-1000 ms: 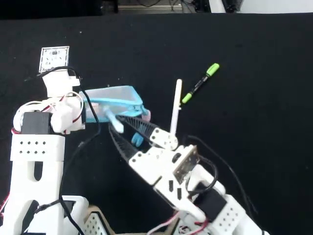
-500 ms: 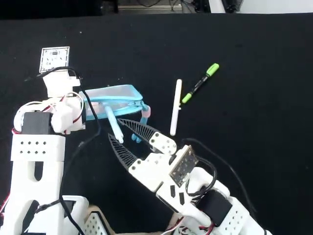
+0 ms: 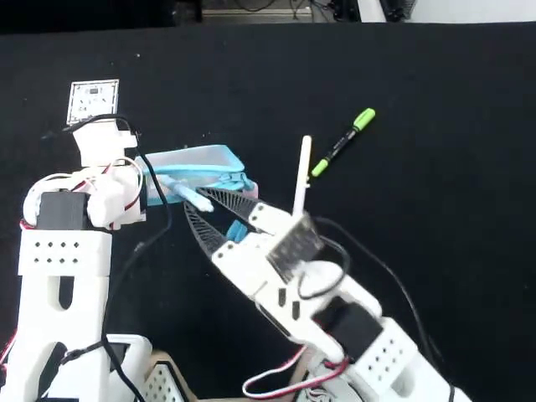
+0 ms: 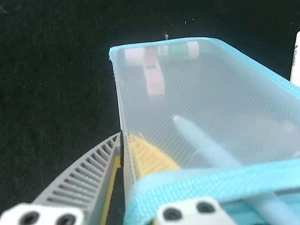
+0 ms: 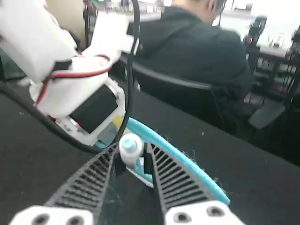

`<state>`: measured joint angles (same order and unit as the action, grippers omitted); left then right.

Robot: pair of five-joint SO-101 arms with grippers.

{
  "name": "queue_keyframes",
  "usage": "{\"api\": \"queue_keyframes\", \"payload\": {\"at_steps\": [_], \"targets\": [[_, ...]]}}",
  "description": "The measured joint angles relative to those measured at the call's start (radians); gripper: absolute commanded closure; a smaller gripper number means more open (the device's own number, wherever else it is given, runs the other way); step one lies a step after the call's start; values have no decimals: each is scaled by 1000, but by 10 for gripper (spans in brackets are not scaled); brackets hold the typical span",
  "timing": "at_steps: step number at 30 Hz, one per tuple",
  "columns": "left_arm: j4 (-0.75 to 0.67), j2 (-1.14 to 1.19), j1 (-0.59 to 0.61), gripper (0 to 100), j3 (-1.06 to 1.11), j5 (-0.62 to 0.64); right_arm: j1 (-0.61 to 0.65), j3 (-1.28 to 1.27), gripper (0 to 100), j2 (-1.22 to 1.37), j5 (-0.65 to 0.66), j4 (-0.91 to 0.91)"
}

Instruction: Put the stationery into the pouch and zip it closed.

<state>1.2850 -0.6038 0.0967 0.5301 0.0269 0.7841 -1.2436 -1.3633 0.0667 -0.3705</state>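
Note:
A translucent light-blue pouch [image 3: 201,159] lies on the black table, and my left gripper [image 3: 155,180] is shut on its near edge. In the left wrist view the grey finger and the yellow pad clamp the pouch wall [image 4: 201,93] at my left gripper [image 4: 124,138]. A light-blue pen [image 3: 188,194] slants into the pouch mouth, and its front part shows through the mesh [image 4: 206,145]. My right gripper [image 3: 197,201] is shut on the pen's rear end [image 5: 130,146], with both black fingers [image 5: 93,183] against it just before the pouch rim [image 5: 187,164].
A white pen [image 3: 301,176] and a green-capped highlighter [image 3: 343,142] lie on the table to the right of the pouch. A white marker tile [image 3: 94,99] sits at the back left. The left arm's white motor housing [image 5: 79,103] hangs close beyond my right gripper.
Half a second ago my right gripper had drawn back open, leaving the pen sticking out of the pouch. It has come forward again, shut on the pen end, and the pen sits deeper inside.

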Motion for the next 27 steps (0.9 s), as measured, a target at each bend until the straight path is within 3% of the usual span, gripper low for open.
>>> {"api": "queue_keyframes", "payload": {"at_steps": [9, 17, 21, 27], "targets": [[0, 0, 0, 970, 0, 0, 32, 167, 804, 252, 0, -26], [0, 0, 0, 970, 0, 0, 26, 327, 893, 244, 0, -259], [0, 0, 0, 970, 0, 0, -103, 350, 913, 132, 0, -315], [0, 0, 0, 970, 0, 0, -393, 359, 913, 84, 0, -470]]}}
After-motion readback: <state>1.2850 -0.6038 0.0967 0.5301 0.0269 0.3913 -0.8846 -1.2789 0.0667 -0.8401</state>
